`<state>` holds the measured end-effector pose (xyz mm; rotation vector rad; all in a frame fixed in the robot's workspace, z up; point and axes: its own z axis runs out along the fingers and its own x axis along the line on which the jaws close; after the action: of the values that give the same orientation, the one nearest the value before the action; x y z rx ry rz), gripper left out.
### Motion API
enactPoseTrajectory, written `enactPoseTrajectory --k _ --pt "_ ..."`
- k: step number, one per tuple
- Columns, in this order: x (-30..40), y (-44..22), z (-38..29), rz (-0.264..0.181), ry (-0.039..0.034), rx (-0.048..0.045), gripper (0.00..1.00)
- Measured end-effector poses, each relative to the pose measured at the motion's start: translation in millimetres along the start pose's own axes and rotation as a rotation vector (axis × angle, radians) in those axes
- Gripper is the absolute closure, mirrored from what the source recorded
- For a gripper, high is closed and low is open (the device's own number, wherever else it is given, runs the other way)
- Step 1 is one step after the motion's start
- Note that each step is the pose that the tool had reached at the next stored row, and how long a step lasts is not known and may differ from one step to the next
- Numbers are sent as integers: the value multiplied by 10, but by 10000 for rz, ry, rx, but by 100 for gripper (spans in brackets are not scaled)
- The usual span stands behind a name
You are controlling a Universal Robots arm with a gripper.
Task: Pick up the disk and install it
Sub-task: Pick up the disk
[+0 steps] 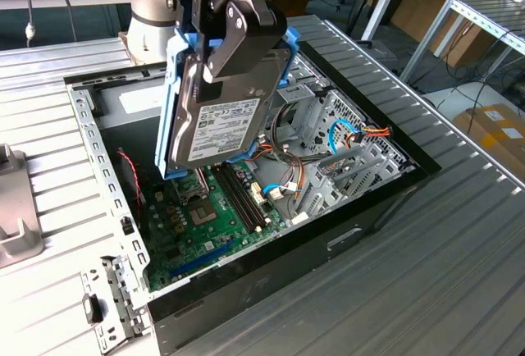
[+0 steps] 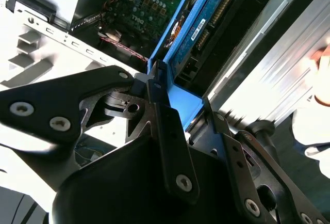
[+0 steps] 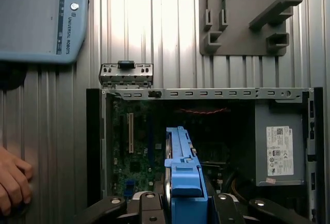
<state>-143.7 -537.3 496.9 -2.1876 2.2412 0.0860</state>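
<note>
The disk (image 1: 217, 122) is a silver-grey drive with a pale label and a blue bracket along its edges. It hangs tilted, nearly on edge, above the open computer case (image 1: 97, 167), over the green motherboard (image 1: 205, 208). My gripper (image 1: 239, 34) is shut on its upper end, the black fingers clamping the blue bracket. In the second wrist view the disk (image 2: 206, 25) runs away from the gripper (image 2: 188, 111) toward the case. In the first wrist view the blue bracket of the disk (image 3: 181, 170) stands between the fingers (image 3: 147, 203).
Inside the case are a metal drive cage with cables (image 1: 344, 151) and a grey power-supply box (image 3: 278, 146). A small detached bracket (image 1: 107, 303) lies by the case corner. A grey fixture (image 3: 247, 12), a teach pendant (image 3: 36, 17) and a person's hand (image 3: 13, 180) are on the ribbed table.
</note>
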Motion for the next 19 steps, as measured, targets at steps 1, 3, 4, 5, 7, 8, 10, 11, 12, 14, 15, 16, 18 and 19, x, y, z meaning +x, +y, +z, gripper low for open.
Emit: enactPoseTrajectory --k 1,3,4,5,7,8,10,11,12,14,15,16,18,19 --pt "0 -7 1 0 5 0 63" --pt "0 -18 2 0 11 1 63" --pt "1 -23 4 0 14 1 63" --pt "1 -32 4 0 21 0 63" --pt "2 -51 7 -1 33 1 63" --pt "2 -58 8 -2 37 1 63" --pt "2 -69 10 -2 44 1 63" --pt "3 -83 11 -3 54 1 63" --pt "4 -104 14 -4 67 1 63" --pt "14 -192 28 -17 138 1 63" --pt "18 -196 30 -25 142 2 63" --pt "23 -198 33 -39 146 2 63" --pt "33 -203 34 -65 154 1 63" --pt "41 -206 35 -70 154 1 63"
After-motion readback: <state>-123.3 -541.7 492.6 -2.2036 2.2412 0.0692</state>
